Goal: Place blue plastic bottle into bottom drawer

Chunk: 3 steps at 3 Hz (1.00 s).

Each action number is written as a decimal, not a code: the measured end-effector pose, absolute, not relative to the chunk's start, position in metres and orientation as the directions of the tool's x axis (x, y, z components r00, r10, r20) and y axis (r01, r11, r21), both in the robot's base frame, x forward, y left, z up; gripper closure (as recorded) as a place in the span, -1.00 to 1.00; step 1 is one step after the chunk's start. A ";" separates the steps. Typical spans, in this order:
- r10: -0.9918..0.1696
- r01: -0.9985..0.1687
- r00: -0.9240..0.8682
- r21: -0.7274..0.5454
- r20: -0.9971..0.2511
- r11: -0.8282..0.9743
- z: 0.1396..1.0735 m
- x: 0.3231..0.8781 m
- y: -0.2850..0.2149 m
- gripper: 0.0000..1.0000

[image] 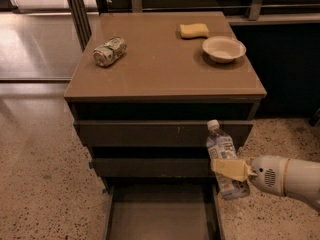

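So here's what we've got: the gripper (228, 168) comes in from the 3 o'clock side on its white arm (290, 178), sitting low at about 4 o'clock in the view. Its yellowish fingers (235, 170) are clamped around the middle of the blue plastic bottle (221, 148), so that's a firm hold, not an open hand.

The bottle stands nearly upright, white cap pointing to 12 o'clock with a slight lean toward 11. It hangs in front of the right end of the cabinet's (165, 69) upper two drawer fronts, with its base right by the right-hand wall of the bottom drawer (160, 214). As far as we can see, it's not inside the tray yet; the base looks just outside that wall, on the 3 o'clock side.

The bottom drawer is pulled out toward 6 o'clock and its flat floor is showing.

Up on the cabinet top we see a crushed can (109, 51) lying at 10 o'clock, a yellow sponge (194, 30) at 1 o'clock, and a pale bowl (223, 49) at 2 o'clock, just beside the sponge.
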<state>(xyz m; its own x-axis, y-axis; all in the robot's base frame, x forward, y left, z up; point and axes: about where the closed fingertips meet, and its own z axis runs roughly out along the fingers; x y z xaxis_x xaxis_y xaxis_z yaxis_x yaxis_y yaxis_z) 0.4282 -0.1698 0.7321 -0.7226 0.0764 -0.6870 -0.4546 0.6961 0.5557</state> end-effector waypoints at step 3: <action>0.260 -0.129 -0.905 0.800 -0.337 0.586 0.483 0.430 -0.123 1.00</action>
